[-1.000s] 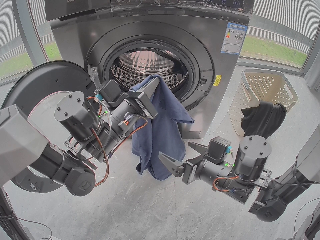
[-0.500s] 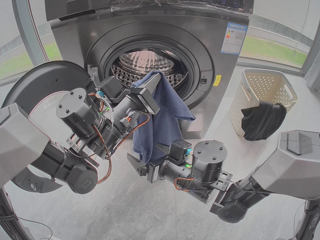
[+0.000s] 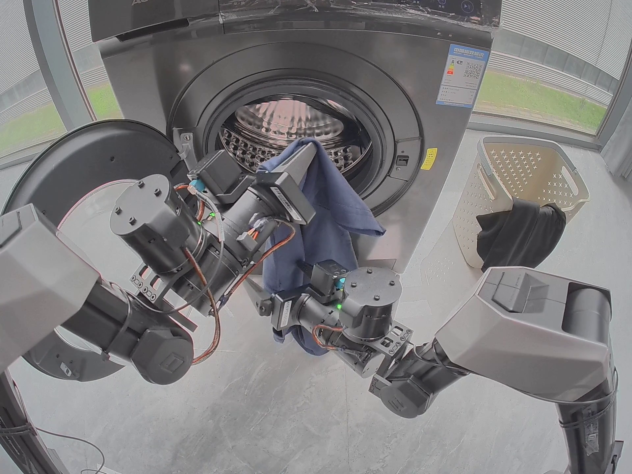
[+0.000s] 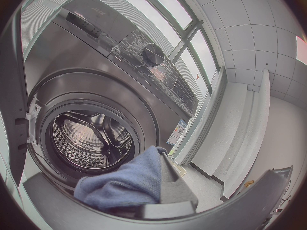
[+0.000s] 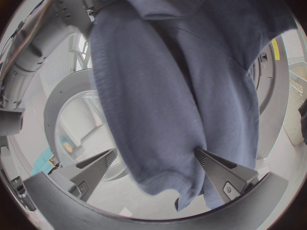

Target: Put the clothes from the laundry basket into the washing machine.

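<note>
My left gripper [image 3: 304, 159] is shut on a blue garment [image 3: 329, 232] and holds it up just in front of the washing machine's open drum [image 3: 289, 133]. The cloth hangs down from the fingers toward the floor. In the left wrist view the blue garment [image 4: 128, 182] bunches over the left gripper [image 4: 160, 176], with the drum [image 4: 86, 141] beyond. My right gripper [image 3: 264, 305] is low, at the garment's hanging end. It is open, and its fingers [image 5: 200, 157] straddle the blue garment [image 5: 166, 96]. A black garment [image 3: 520, 235] drapes over the laundry basket's [image 3: 526, 166] rim.
The machine's round door [image 3: 85, 166] stands swung open on the left, behind my left arm. The white perforated basket sits on the tiled floor to the right of the machine. Open grey floor [image 3: 263, 416] lies in front.
My right arm has swept from the right side to the left, bringing its open gripper around the garment's lower end. My left gripper rose slightly with the garment.
</note>
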